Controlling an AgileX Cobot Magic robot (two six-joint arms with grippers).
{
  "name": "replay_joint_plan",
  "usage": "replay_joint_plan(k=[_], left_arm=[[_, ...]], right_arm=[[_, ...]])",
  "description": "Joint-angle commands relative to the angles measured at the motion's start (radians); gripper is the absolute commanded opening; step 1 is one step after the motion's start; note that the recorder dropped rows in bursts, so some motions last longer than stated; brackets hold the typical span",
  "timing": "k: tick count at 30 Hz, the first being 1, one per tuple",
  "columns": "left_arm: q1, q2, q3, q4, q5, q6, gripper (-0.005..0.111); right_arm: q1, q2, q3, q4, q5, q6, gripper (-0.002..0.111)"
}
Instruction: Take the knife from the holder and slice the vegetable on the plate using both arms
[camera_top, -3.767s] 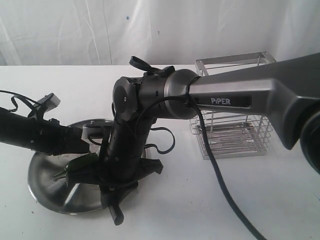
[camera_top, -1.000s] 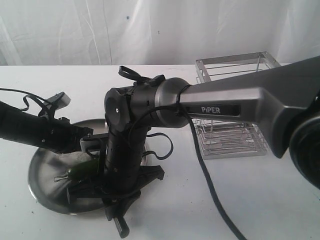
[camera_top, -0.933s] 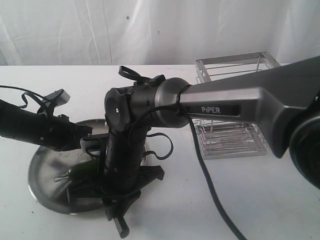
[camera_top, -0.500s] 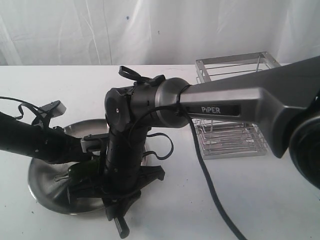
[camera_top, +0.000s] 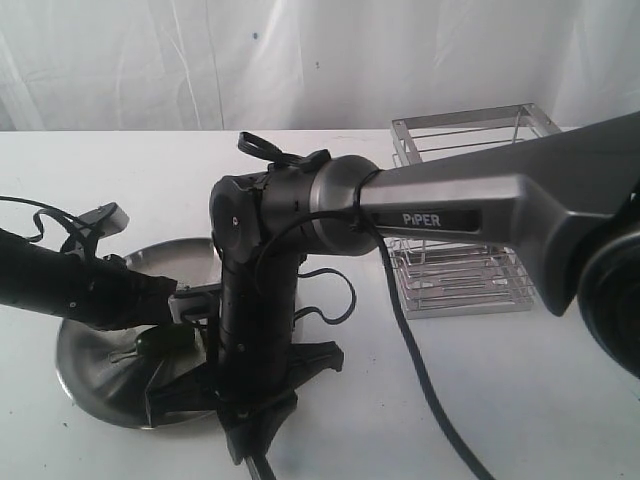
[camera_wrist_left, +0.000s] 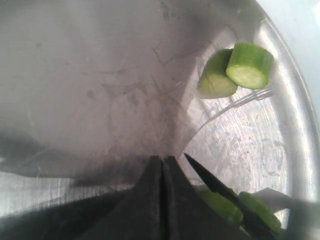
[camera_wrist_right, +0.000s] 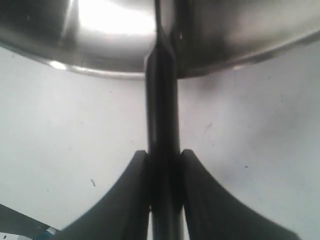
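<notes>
The steel plate lies at the front left. On it rests the green vegetable, whose body sits beside my left gripper. That gripper is shut, its fingers pressed together with nothing between them. Two cut pieces lie further along the plate. The knife's dark blade crosses over the vegetable. My right gripper is shut on the knife's black handle, just outside the plate rim. In the exterior view the right gripper hangs low at the plate's front edge.
The wire holder stands on the white table behind the right arm, to the right of the plate. A black cable trails from the PiPER arm across the table towards the front.
The right gripper has dropped lower and nearer the front edge with the knife. The left arm, raised a second ago, has come down over the plate.
</notes>
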Motion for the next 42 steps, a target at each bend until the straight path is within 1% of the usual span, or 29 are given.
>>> replay_joint_plan(k=[1,20,23,26,28,36,42], left_arm=[[-0.002,0.004,0.016,0.012,-0.044,0.007,0.0],[-0.002,0.001,0.006,-0.02,-0.031,0.007,0.0],[-0.002,-0.029,-0.006,-0.02,-0.024,0.007,0.0],[-0.002,-0.067,-0.006,-0.02,-0.069,0.007,0.0],[-0.002,-0.079,-0.006,-0.02,-0.071,0.007,0.0],[-0.002,-0.079,-0.006,-0.02,-0.036,0.003,0.0],[-0.002,-0.09,-0.006,-0.051,-0.043,0.0,0.0]], right_arm=[[0.0,0.003,0.003,-0.002,0.034,-0.004,0.0],[0.0,0.003,0.003,0.004,0.048,-0.017,0.0],[0.0,0.003,0.003,0.007,0.06,-0.023,0.0],[0.0,0.003,0.003,0.012,0.071,-0.042,0.0],[0.0,0.001,0.003,0.013,0.071,-0.042,0.0],[0.0,-0.066,0.003,0.007,0.071,-0.042,0.0],[0.0,-0.066,0.003,0.007,0.071,-0.042,0.0]])
